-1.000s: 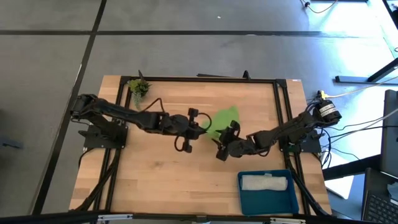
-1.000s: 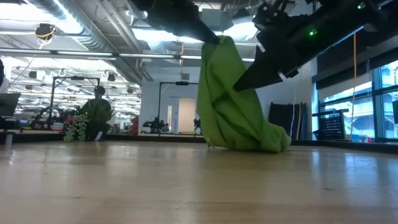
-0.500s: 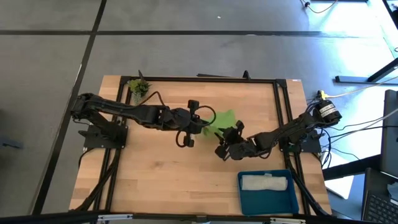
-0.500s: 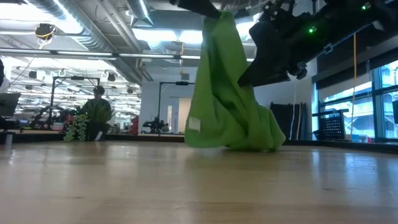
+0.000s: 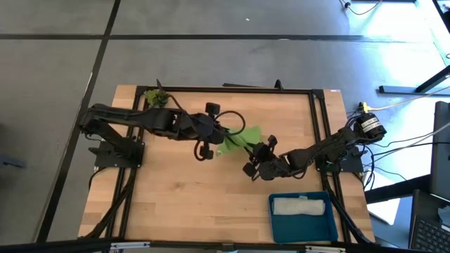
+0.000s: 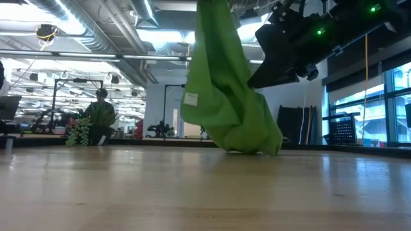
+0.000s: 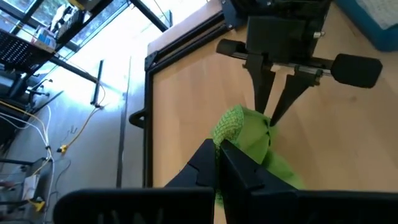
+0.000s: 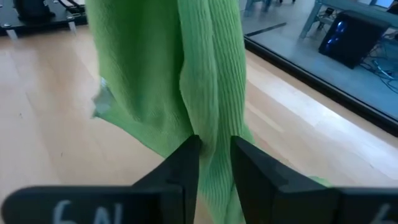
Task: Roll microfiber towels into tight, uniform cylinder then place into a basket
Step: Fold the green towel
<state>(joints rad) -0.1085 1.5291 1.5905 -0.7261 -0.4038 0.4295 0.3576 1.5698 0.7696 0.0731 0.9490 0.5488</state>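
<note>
The lime green towel (image 6: 225,90) hangs in a long bunch from my left gripper (image 7: 219,163), which is raised over the table's middle and shut on the towel's top. The towel's lower end (image 6: 253,144) lies crumpled on the wood. My right gripper (image 8: 214,163) stands low beside it on the right and is part open around a hanging fold. In the high view the towel (image 5: 242,138) stretches between the left gripper (image 5: 223,139) and the right gripper (image 5: 254,156). The pale towel (image 5: 299,206) lies rolled in the teal basket (image 5: 281,226) at the near right. My left gripper pinches the green towel's bunched top end (image 7: 233,127) between its two shut fingers, coming slantwise from the table's left and pointing down. The towel hangs below it with the bottom on the table. My right gripper has a lengthwise hanging fold (image 8: 214,140) of the towel between its two part-open fingers (image 8: 186,165), low on the bunch. The fingers come nearly level from the table's right; how many layers are between them I cannot tell.
A small leafy plant sprig (image 5: 156,97) stands at the table's far left corner. A black rail frame (image 5: 313,119) borders the table. Bare wood lies open in front of the towel toward the near edge (image 5: 197,204).
My left gripper has risen and drawn back a little toward the far left, pulling the towel's top upward. The towel has stretched into a longer, narrower hanging bunch while its lower end has stayed on the table. My right gripper has kept its place and rolled a little.
</note>
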